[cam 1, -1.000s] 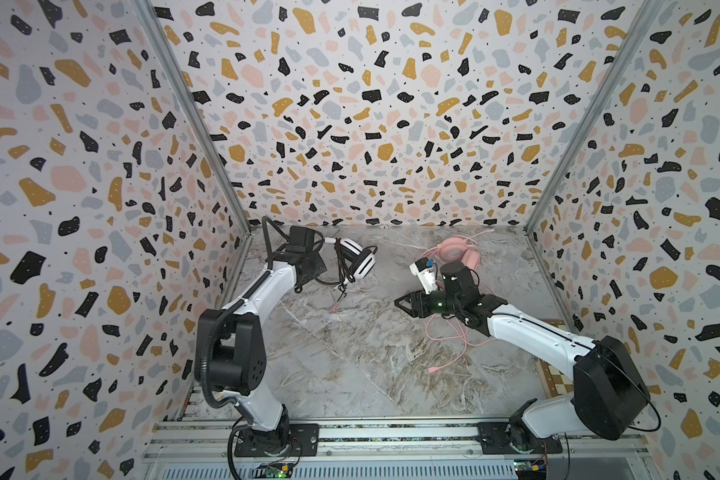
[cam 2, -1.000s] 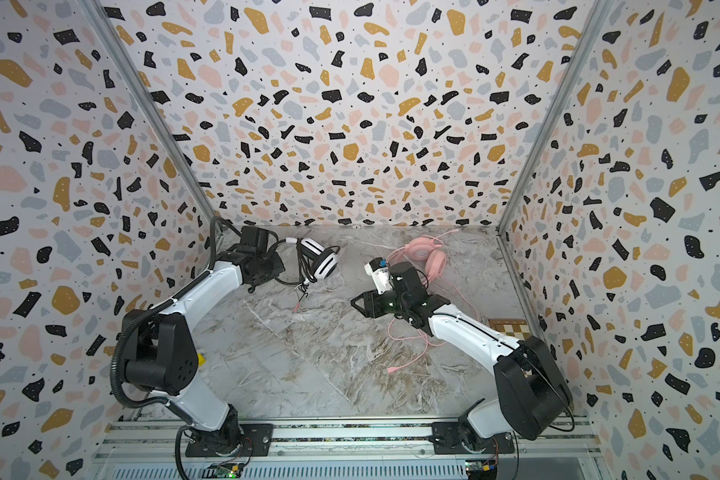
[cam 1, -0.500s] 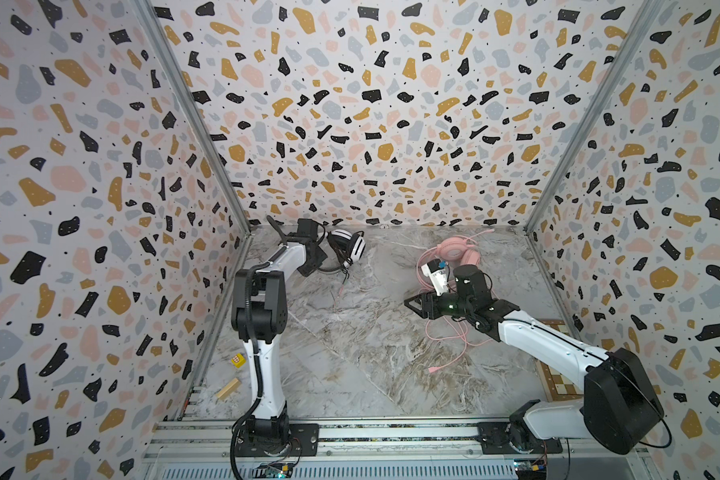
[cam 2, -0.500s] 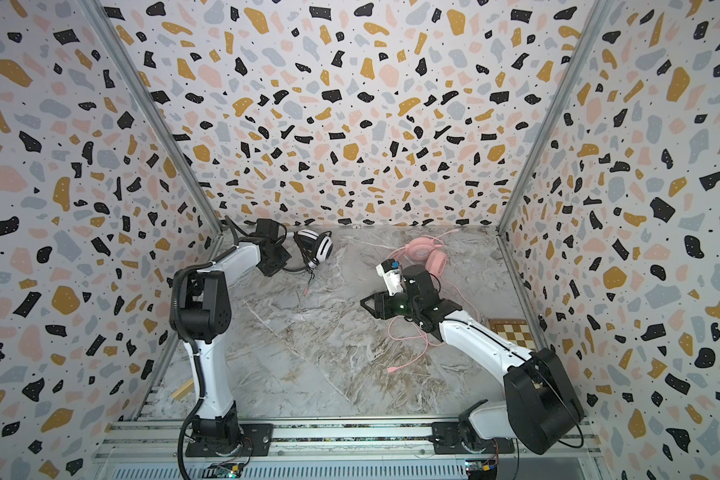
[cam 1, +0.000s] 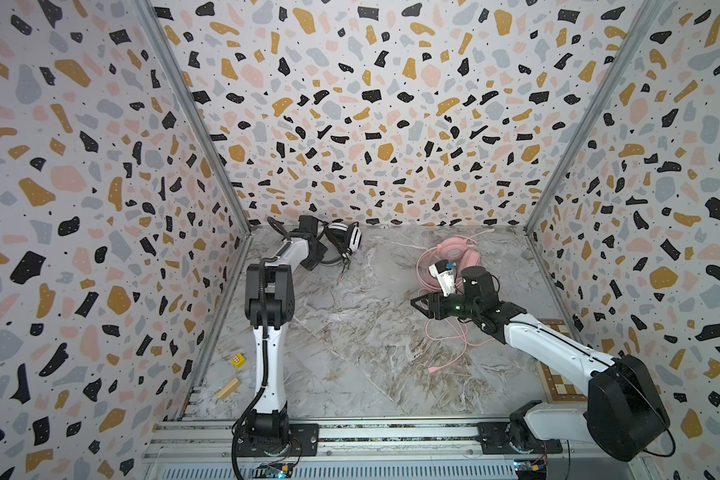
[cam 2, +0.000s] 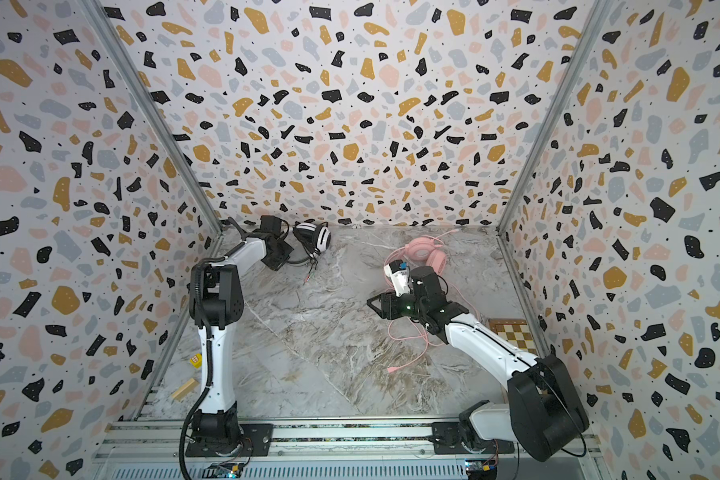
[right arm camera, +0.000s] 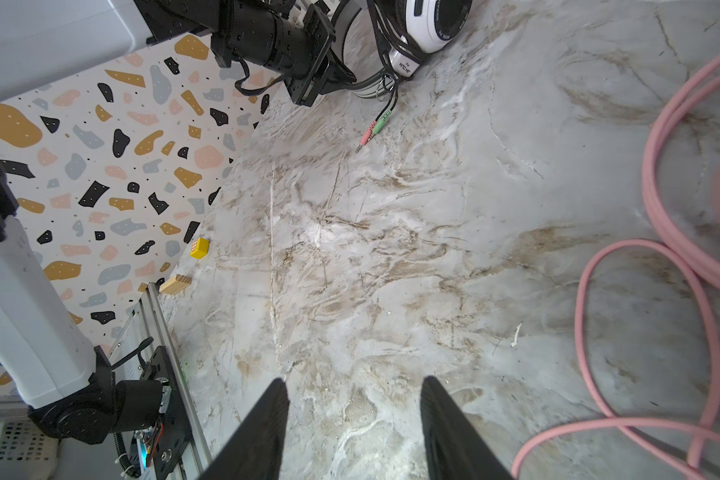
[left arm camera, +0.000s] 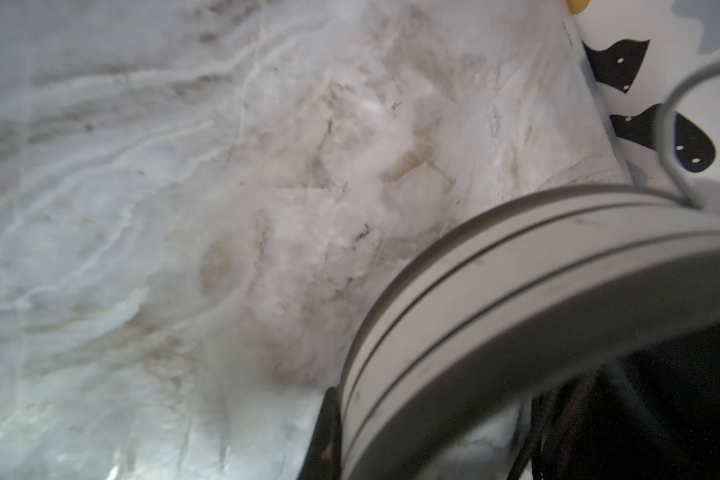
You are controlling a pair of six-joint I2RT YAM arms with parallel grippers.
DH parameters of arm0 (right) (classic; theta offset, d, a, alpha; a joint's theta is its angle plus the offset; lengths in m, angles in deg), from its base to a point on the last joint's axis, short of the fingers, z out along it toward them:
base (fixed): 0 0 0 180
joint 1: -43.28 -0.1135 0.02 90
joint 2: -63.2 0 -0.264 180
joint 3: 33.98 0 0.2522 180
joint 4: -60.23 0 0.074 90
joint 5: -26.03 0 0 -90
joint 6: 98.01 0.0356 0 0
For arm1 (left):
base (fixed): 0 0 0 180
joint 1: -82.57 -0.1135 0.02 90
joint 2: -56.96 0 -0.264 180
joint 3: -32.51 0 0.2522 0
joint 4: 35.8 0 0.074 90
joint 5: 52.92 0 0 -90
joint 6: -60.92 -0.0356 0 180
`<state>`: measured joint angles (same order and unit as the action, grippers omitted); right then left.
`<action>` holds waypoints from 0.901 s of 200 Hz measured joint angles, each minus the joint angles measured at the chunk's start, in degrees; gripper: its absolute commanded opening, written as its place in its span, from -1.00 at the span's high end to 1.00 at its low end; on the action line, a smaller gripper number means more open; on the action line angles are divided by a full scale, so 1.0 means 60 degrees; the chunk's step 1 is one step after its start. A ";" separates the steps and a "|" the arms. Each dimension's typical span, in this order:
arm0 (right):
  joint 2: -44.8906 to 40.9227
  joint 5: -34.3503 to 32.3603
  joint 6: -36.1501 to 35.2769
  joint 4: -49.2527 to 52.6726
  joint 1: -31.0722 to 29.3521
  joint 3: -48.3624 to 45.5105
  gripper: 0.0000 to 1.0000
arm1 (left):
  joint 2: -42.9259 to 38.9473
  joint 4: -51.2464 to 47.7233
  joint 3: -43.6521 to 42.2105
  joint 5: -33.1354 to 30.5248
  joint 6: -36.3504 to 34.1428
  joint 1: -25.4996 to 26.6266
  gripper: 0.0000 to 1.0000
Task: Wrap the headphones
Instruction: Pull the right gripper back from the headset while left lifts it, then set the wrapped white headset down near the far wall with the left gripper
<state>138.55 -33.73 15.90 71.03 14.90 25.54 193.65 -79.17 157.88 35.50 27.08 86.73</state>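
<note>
Right wrist view looks past the right gripper (right arm camera: 354, 419): its two black fingers (right arm camera: 262, 436) stand apart with nothing between them, over bare marble table (right arm camera: 391, 257). Close beside them, loops of the pink cable (right arm camera: 649, 216) lie on the marble, untouched. In both top views this gripper (cam 1: 420, 304) (cam 2: 377, 305) hangs above the table in the right half, pointing toward the middle. The pink headset (cam 1: 454, 251) (cam 2: 422, 251) lies just behind it, near the back wall. Its cable (cam 1: 454, 336) trails forward under the right forearm and ends in a plug on the marble.

The left gripper (right arm camera: 341, 77) (cam 1: 316, 257) reaches into the back left corner. Its jaws are closed at the grey band (right arm camera: 362, 89) of the white headset (right arm camera: 433, 25), though the exact point of contact is partly hidden. In the left wrist view that band (left arm camera: 516, 291) curves right across the lens, blurred, and no fingers can be made out. The white headset (cam 1: 350, 237) (cam 2: 316, 237) sits by the back wall, just beside the gripper, with its ear cups resting on the marble. Its thin black cable (right arm camera: 387, 95) is bunched between the band and the cups, and a short end with a green and a pink plug lies loose on the table.

Well apart from all this, near the front left edge, a yellow cube (cam 1: 237, 360) (right arm camera: 198, 248) and a wooden block (cam 1: 228, 389) (right arm camera: 175, 284) lie by the left wall. A checkered board (cam 2: 512, 332) shows at the right edge, partly under the right arm.
</note>
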 measured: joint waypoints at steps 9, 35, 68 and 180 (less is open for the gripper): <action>0.0000 0.0004 0.0000 -0.0029 0.0000 -0.0025 -0.07 | 0.0000 0.0007 0.0000 0.0040 0.0018 -0.0007 0.88; 0.0000 0.0004 0.0000 -0.0062 0.0007 -0.0120 -0.07 | -0.0004 0.0222 -0.0120 0.0280 0.0044 -0.0066 0.72; 0.0000 0.0000 0.0000 -0.0080 0.0029 -0.0138 -0.07 | -0.0029 0.0444 -0.0215 0.0506 -0.0142 -0.0124 0.55; -0.0641 -0.0463 -0.0299 0.0113 0.1723 -0.0138 -0.06 | -0.4044 0.2014 -0.3825 -0.0648 -0.1916 -0.0200 -1.00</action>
<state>134.71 -36.50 14.10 71.71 25.24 24.71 169.38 -67.08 134.93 31.61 15.58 85.53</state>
